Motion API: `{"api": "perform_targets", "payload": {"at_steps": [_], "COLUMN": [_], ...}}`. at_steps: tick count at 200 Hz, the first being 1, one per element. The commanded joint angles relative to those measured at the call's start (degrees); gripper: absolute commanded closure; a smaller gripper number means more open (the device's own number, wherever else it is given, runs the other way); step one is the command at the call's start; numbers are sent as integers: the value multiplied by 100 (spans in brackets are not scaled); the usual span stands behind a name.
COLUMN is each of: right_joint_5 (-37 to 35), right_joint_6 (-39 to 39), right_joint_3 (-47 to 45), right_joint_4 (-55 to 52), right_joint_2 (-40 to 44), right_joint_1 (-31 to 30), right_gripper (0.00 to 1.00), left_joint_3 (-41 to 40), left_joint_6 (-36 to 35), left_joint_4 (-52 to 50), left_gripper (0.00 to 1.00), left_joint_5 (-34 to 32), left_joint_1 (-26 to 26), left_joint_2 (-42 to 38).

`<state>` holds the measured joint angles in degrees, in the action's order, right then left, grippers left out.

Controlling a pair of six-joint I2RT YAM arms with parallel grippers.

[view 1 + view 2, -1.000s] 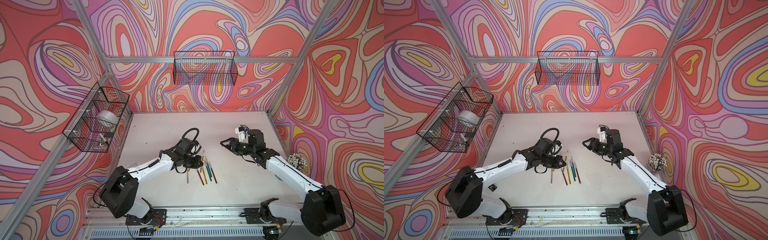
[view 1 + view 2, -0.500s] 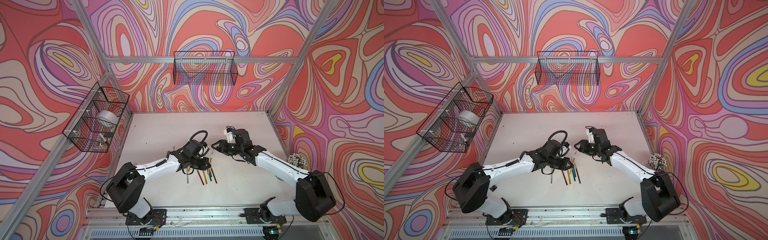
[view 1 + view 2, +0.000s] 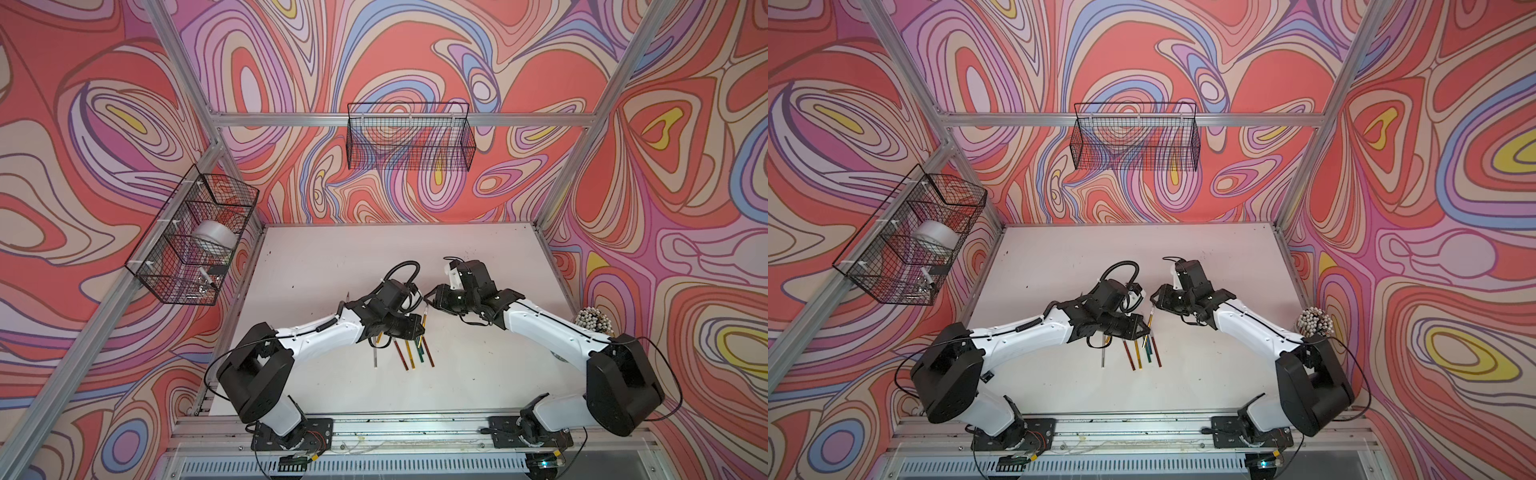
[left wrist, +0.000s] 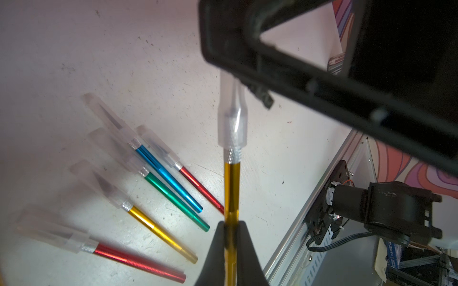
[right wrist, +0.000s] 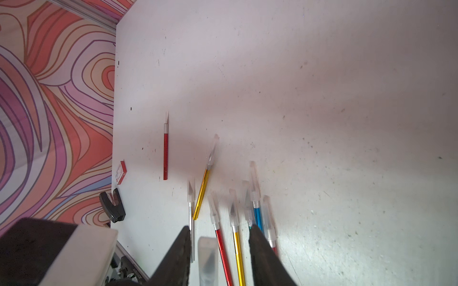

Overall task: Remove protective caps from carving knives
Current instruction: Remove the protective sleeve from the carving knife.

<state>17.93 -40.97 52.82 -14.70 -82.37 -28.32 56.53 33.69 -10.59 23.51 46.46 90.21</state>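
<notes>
Your left gripper (image 4: 231, 224) is clamped shut on the handle of a gold carving knife (image 4: 231, 188). It's holding the knife up off the table (image 3: 332, 257), over the middle, with the capped end pointed at the right gripper (image 5: 219, 229).

The translucent protective cap (image 4: 232, 123) sits on that blade, pushed down over the knurled silver collar. The right gripper's jaws stand apart on either side of the cap's tip. In the right wrist view there's daylight on both sides of the cap, so nothing is squeezing it.

Underneath, a fan of capped knives (image 4: 168, 178) lies on the table between the middle and the front edge. I count blue, green, gold and two reds in the left wrist view, plus another gold and a silver one in the right wrist view. All of them have caps on.

One bare red knife (image 5: 165, 153), blade showing, lies alone toward the left edge, well apart from the fan. The cup of white-tipped sticks (image 3: 592, 320) is over by the right edge.
</notes>
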Motion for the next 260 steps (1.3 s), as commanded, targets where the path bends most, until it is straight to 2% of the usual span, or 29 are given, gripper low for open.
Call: {"api": "perform_targets", "payload": {"at_steps": [1, 126, 206, 260], "right_joint_5": [-87, -86, -106, -364], "right_joint_6": [63, -37, -101, -244], "right_joint_3": [150, 193, 221, 246], "right_joint_4": [-34, -15, 20, 46], "right_joint_2": [-80, -122, -116, -91], "right_joint_1": [-62, -100, -96, -95], "right_gripper": [64, 83, 85, 87], "left_joint_3": [147, 111, 120, 105], "left_joint_6": [43, 66, 49, 21], "left_joint_4": [99, 136, 160, 176], "left_gripper": [93, 94, 95, 95], "left_joint_5": [-52, -97, -78, -31], "left_joint_1": [43, 61, 83, 116], "left_joint_2": [102, 75, 102, 119]}}
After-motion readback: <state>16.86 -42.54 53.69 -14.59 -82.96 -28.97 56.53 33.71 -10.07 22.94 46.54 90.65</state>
